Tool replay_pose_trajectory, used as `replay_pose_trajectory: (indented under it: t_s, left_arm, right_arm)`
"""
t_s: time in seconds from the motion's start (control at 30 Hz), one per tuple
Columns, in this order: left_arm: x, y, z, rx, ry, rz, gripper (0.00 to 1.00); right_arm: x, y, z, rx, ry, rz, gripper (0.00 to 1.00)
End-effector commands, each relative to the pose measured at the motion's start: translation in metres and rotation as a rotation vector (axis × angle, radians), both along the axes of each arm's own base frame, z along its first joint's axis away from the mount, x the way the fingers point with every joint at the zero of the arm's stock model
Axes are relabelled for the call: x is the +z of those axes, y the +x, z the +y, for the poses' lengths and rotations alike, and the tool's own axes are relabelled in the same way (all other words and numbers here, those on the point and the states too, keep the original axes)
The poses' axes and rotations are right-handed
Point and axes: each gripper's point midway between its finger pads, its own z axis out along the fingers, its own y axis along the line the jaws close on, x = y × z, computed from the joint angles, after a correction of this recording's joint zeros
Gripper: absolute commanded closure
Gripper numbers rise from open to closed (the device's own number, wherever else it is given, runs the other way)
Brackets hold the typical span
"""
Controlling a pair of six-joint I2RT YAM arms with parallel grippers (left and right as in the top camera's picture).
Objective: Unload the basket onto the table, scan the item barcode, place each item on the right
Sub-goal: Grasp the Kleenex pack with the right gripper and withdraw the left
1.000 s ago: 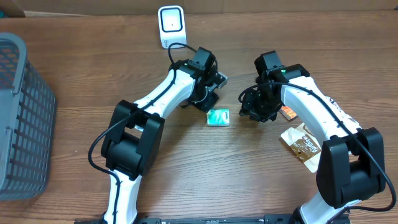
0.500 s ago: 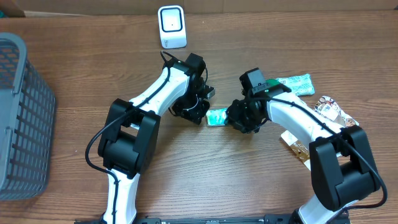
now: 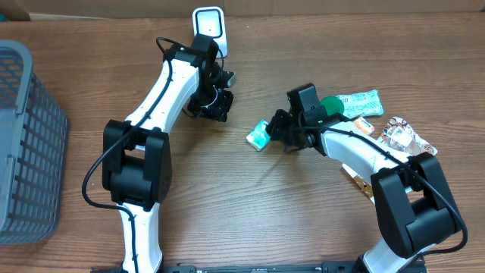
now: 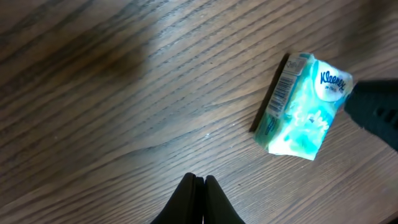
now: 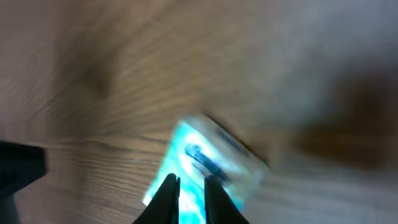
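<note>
Right gripper (image 5: 189, 183) nudging the glossy teal tissue pack (image 4: 301, 106) on the grained wooden table (image 3: 250, 205); left gripper (image 4: 198, 182) closed, empty, well apart by the scanner (image 3: 208, 26).

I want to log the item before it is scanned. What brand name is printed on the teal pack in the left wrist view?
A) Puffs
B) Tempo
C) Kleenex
C: the teal pack carries a white oval that reads Kleenex, near its barcode.

Blurred tissue pack (image 5: 211, 149) in right-wrist view
</note>
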Motion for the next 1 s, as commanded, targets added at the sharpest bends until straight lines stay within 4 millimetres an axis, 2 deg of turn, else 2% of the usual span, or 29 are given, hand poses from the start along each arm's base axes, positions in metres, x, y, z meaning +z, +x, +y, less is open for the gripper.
replay_pose_trajectory:
  t_s: [0.0,0.07,0.1,0.13,0.17,0.33,0.47,0.57,0.73,0.83,0.9,0.97]
  left_arm:
    - [0.004,0.003,-0.008,-0.026,-0.012,-0.027,0.96]
    - [0.002,0.002,-0.013,-0.037,-0.014,-0.030,0.96]
    - [0.001,0.001,-0.015,-0.040,-0.014,-0.030,0.96]
    - [0.001,0.001,-0.017,-0.046,-0.014,-0.031,0.96]
    - [0.000,0.000,-0.019,-0.052,-0.014,-0.031,0.96]
    - [-0.007,0.008,-0.034,-0.079,-0.025,-0.091,0.96]
    - [-0.016,0.019,-0.046,-0.084,-0.043,-0.161,0.96]
    - [-0.029,0.017,-0.059,-0.085,-0.057,-0.179,0.96]
    - [-0.041,-0.001,-0.069,-0.033,-0.047,-0.122,0.96]
    - [-0.044,-0.027,-0.079,0.059,-0.030,-0.003,0.96]
    - [-0.041,-0.047,-0.092,0.043,-0.062,0.073,0.96]
    - [-0.041,-0.056,-0.094,0.033,-0.053,0.099,0.96]
  right_arm:
    - [0.005,0.008,0.003,0.249,-0.114,-0.187,0.82]
    - [0.005,0.004,0.003,0.269,-0.109,-0.171,0.77]
    - [0.006,0.002,0.004,0.265,-0.092,-0.154,0.72]
    - [0.008,0.000,0.004,0.241,-0.056,-0.111,0.62]
    - [0.010,-0.003,0.004,0.208,-0.024,-0.064,0.58]
    - [0.019,-0.023,0.003,0.089,0.129,0.161,0.55]
    - [0.011,-0.033,-0.003,0.056,0.095,0.225,0.55]
    - [0.005,-0.040,-0.010,0.038,0.046,0.252,0.55]
    - [0.001,-0.043,-0.015,0.020,0.019,0.273,0.55]
    - [0.000,-0.044,-0.016,0.008,0.017,0.281,0.55]
    - [0.000,-0.044,-0.016,0.002,0.018,0.284,0.55]
    - [0.000,-0.044,-0.016,-0.003,0.019,0.289,0.55]
